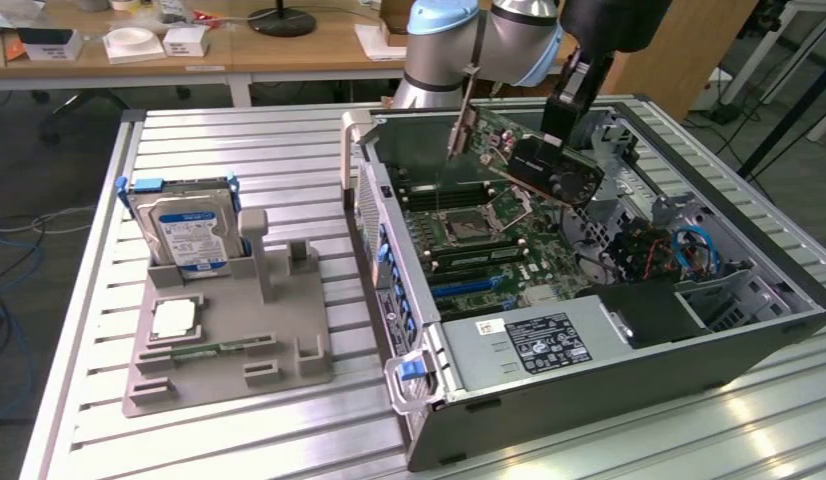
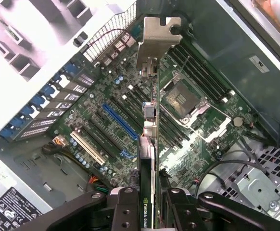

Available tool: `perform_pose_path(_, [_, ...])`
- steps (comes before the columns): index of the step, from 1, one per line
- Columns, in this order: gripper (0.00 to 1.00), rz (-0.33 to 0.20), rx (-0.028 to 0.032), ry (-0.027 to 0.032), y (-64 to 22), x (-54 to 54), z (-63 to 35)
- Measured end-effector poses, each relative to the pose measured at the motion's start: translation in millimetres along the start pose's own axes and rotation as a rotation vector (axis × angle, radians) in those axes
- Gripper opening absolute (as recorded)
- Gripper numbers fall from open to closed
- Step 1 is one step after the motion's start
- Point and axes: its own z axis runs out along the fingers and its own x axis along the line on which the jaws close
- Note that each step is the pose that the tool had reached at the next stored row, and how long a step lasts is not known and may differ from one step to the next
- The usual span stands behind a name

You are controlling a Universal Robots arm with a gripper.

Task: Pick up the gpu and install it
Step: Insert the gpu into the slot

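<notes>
The gpu point(image 1: 531, 160) hangs tilted in the air over the open computer case point(image 1: 733, 340), above the motherboard point(image 1: 487, 245). My gripper point(image 1: 565, 125) is shut on the card's upper edge, coming down from the arm at the back. In the wrist view the gpu point(image 2: 151, 144) runs edge-on away from my gripper point(image 2: 152, 214), its silver end bracket point(image 2: 158, 36) at the far end. The black fingers point(image 2: 125, 211) press on both sides of the card. Below it lie the expansion slots point(image 2: 117, 120) and the CPU socket point(image 2: 181, 98), with a gap between card and board.
A grey parts holder point(image 1: 220, 340) on the slatted metal table point(image 1: 253, 150) at the exterior view's left carries a hard drive point(image 1: 186, 232), a small chip point(image 1: 173, 318) and a memory stick point(image 1: 206, 350). The case's power supply point(image 1: 547, 340) and drive cage with cables point(image 1: 667, 250) flank the board.
</notes>
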Motion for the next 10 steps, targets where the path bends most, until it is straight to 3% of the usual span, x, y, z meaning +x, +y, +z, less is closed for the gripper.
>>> perform_pose_path(10, [0.26,-0.065,-0.0016,0.0014,0.0,0.0,0.0])
